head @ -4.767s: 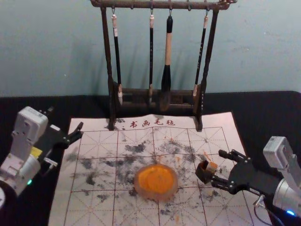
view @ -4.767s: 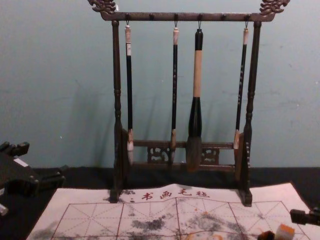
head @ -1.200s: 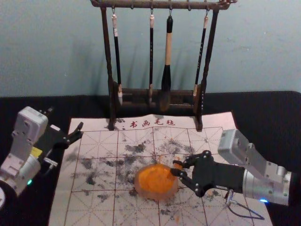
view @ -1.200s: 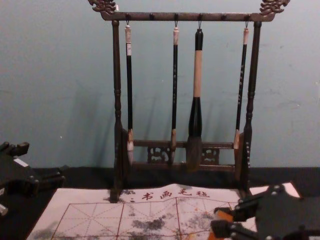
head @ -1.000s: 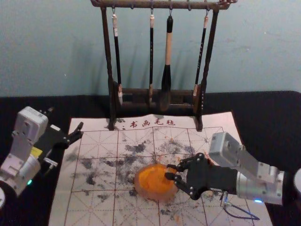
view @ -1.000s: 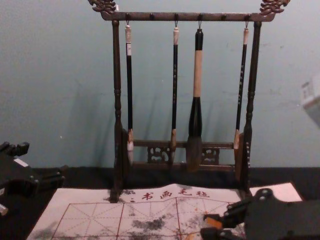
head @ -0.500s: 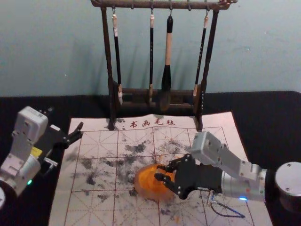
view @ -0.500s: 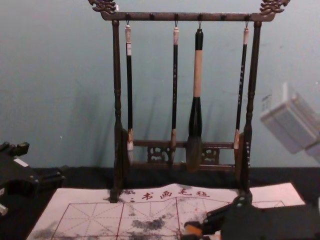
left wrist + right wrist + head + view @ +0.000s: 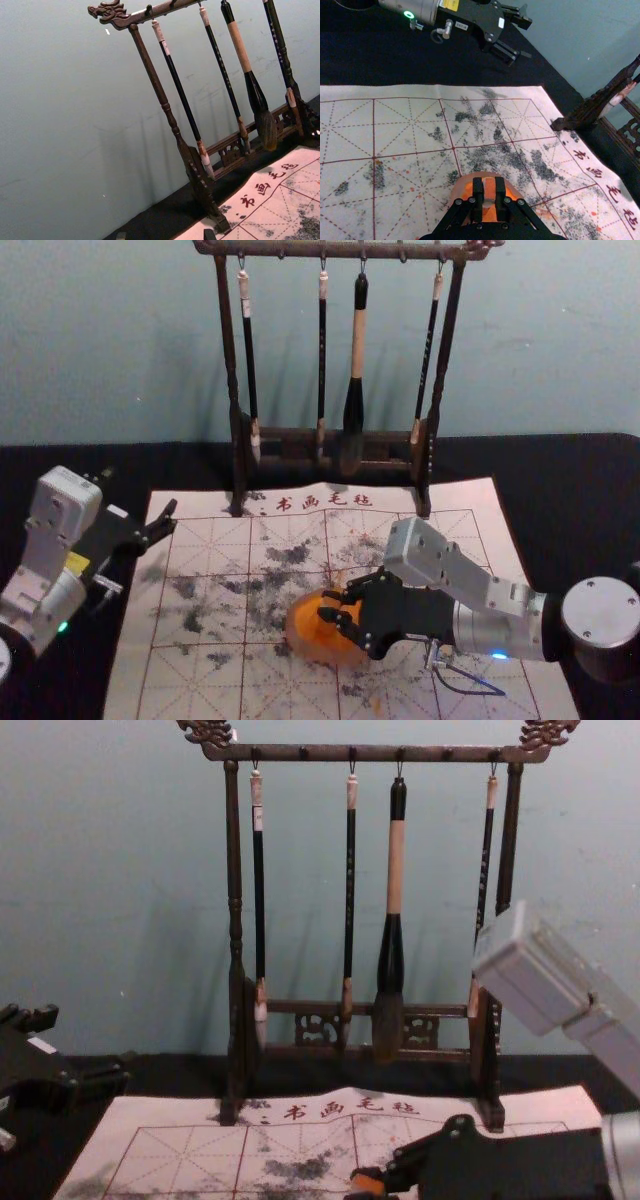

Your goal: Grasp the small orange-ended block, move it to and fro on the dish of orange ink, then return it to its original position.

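Over the ink dish (image 9: pixel 292 633), the orange-ended block (image 9: pixel 490 190) is held pinched by the right gripper (image 9: pixel 325 605). Grasping is complete; to-and-fro inking is judged unfinished, and return is pending. Beside the mat (image 9: pixel 130 680), the left gripper (image 9: pixel 140 490) is parked, fingers spread.

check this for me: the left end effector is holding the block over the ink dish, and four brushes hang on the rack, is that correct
The side is wrong: the right end effector holds the block over the ink dish, as the right wrist view shows. The rest stands: four brushes hang on the rack.
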You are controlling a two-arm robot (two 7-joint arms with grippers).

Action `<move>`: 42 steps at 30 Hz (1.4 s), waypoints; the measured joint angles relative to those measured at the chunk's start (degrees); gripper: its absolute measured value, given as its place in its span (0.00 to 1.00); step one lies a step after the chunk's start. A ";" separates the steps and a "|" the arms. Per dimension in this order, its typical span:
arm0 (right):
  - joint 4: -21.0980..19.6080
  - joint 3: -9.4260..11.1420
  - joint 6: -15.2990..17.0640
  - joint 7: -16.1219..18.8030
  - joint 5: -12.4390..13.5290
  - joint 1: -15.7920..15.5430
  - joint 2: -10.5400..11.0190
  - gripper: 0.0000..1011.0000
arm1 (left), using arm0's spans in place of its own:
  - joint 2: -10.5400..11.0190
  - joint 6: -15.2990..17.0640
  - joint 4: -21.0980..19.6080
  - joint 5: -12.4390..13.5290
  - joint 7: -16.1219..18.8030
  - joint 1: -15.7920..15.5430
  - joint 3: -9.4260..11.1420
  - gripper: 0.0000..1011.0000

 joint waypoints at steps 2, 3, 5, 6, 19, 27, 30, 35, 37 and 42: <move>0.25 -0.07 0.07 -0.10 -0.16 0.21 -0.13 0.11 | 0.00 0.00 0.00 0.00 0.00 0.00 0.00 0.99; 0.56 -0.11 0.09 -0.22 -0.27 0.39 -0.27 0.11 | 0.00 0.00 0.00 0.00 0.00 0.00 0.00 0.99; 0.83 -0.12 0.11 -0.36 -0.39 0.55 -0.42 0.11 | 0.00 0.00 0.00 0.00 0.00 0.00 0.00 0.99; 0.94 -0.12 0.13 -0.41 -0.42 0.60 -0.47 0.11 | 0.00 0.00 0.00 0.00 0.00 0.00 0.00 0.99; 1.73 0.93 0.95 -1.48 -0.74 0.87 -0.55 0.11 | 0.00 0.00 0.00 0.00 0.00 0.00 0.00 0.99; 0.25 1.83 1.42 -1.48 -0.59 -0.12 0.87 0.11 | 0.00 0.00 0.00 0.00 0.00 0.00 0.00 0.99; -0.65 2.08 1.45 -1.16 -0.30 -0.67 1.64 0.11 | 0.00 0.00 0.00 0.00 0.00 0.00 0.00 0.99; -1.90 2.29 1.45 -0.50 0.24 -1.36 2.55 0.11 | 0.00 0.00 0.00 0.00 0.00 0.00 0.00 0.99; -2.31 2.29 1.45 -0.17 0.52 -1.62 2.87 0.11 | 0.00 0.00 0.00 0.00 0.00 0.00 0.00 0.99; -2.92 2.01 1.41 0.45 0.87 -1.95 3.27 0.11 | 0.00 0.00 0.00 0.00 0.00 0.00 0.00 0.99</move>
